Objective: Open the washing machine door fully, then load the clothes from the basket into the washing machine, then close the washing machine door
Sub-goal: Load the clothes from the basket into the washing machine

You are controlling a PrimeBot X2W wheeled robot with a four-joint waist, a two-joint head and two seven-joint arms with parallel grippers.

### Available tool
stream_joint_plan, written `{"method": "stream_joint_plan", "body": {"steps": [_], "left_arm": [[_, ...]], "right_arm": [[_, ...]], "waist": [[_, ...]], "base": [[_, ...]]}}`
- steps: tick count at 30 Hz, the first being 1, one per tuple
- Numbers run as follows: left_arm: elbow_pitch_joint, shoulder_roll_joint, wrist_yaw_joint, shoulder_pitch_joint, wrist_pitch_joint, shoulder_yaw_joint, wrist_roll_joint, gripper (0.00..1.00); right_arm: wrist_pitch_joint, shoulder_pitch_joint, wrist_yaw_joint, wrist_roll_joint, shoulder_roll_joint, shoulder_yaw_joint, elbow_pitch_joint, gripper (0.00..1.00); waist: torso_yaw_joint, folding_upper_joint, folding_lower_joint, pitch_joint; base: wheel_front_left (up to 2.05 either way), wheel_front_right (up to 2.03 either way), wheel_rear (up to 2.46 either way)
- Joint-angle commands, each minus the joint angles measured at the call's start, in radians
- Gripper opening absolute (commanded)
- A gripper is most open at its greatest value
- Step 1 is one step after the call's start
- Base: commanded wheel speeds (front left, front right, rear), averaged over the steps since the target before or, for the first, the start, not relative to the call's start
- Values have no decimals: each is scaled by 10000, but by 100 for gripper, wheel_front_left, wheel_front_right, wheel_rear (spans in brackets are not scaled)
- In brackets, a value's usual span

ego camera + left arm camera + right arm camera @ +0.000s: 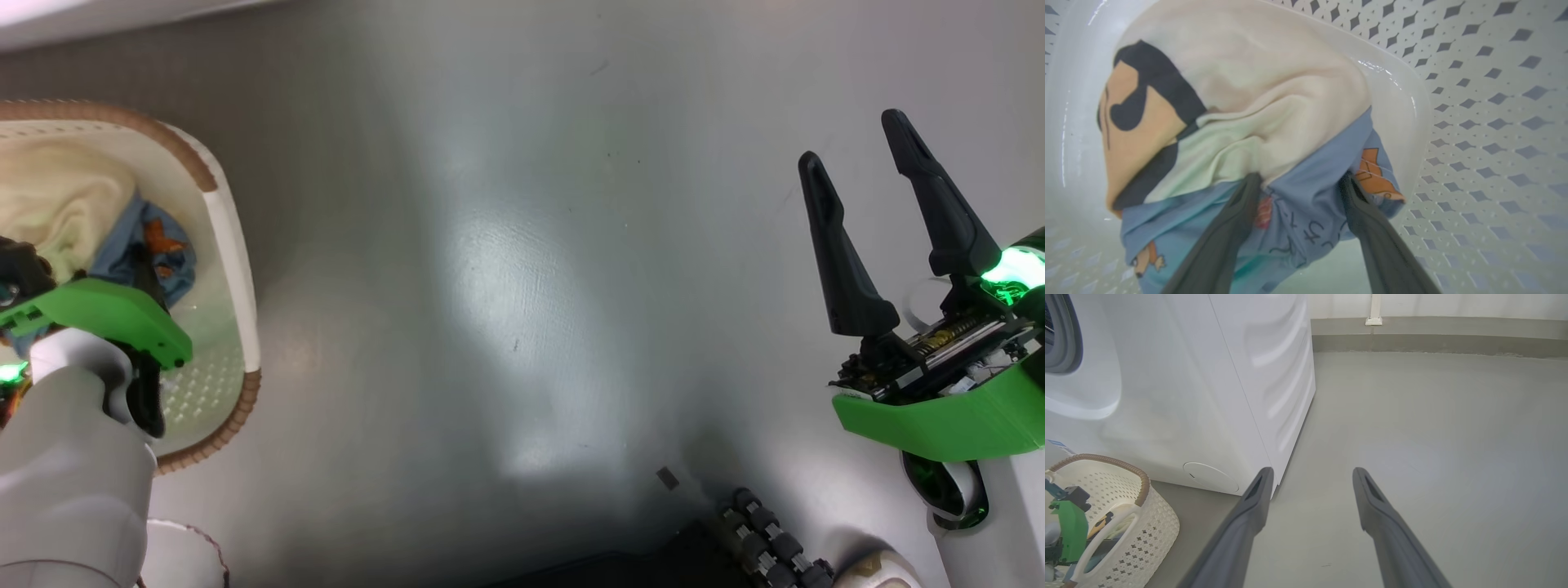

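Observation:
The basket (pixel 233 245) stands on the floor at the left, cream-white with a brown rim, and holds the clothes (pixel 73 212): cream and light blue fabric with orange prints. My left gripper (pixel 1300 179) reaches down into the basket, open, its two fingertips pressed into the blue fabric on either side of a fold. The perforated basket wall (pixel 1474 102) surrounds the clothes (pixel 1274 102). My right gripper (pixel 853 139) hangs open over bare floor at the right, holding nothing. The washing machine (pixel 1180 388) stands beside the basket (pixel 1147 522); its grey gasket (pixel 1057 335) shows at the edge. The washing machine door is out of view.
The washer's round service flap (pixel 1210 477) sits low, close to the basket. Grey floor (pixel 522 286) stretches between my arms and out to a wall skirting (pixel 1433 339). My base's roller wheel (pixel 767 539) is at the bottom.

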Motion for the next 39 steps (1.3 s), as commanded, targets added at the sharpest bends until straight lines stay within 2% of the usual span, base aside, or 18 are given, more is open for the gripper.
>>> {"method": "stream_joint_plan", "body": {"steps": [1,3,4,5,6,7,12,20,26,31,39], "left_arm": [[50,411,95,280,-4,151,-61,100],[70,439,157,229,-17,165,-92,100],[80,450,212,224,-31,122,-56,75],[89,442,234,227,-32,109,-57,46],[98,431,232,229,-16,106,-74,27],[106,424,222,228,16,75,-62,0],[131,456,193,270,-112,10,-68,0],[126,209,10,670,-768,-170,2,0],[-335,48,-167,1113,-1081,-240,123,0],[-2300,38,170,2005,-1105,-13,662,0],[-5132,-338,545,3654,-1108,599,1621,0]], "right_arm": [[-46,271,16,179,-82,148,-255,100],[-46,291,16,175,-73,141,-275,100],[-46,307,16,172,-73,149,-274,100],[-46,324,16,170,-79,155,-273,100],[-46,338,16,168,-86,155,-270,100],[-46,346,16,164,-91,152,-263,100],[-46,336,16,138,-67,130,-236,100],[-46,385,16,101,-123,21,-205,100],[-46,484,16,27,-227,-76,-174,100],[-46,770,16,-63,-331,-218,-86,100],[-46,1227,16,-184,-508,-416,-3,100]], "waist": [[-124,0,-1,220],[-140,0,-1,247],[-151,0,-1,242],[-155,0,-1,232],[-157,0,-1,226],[-159,0,-1,224],[-101,0,-1,146],[179,0,-1,-311],[480,0,-1,-824],[823,0,-1,-1505],[1201,0,-1,-2520]], "base": [[0,0,0],[0,0,0],[0,0,0],[0,0,0],[0,0,0],[0,0,0],[0,0,0],[0,0,0],[0,0,0],[0,0,0],[0,0,0]]}}
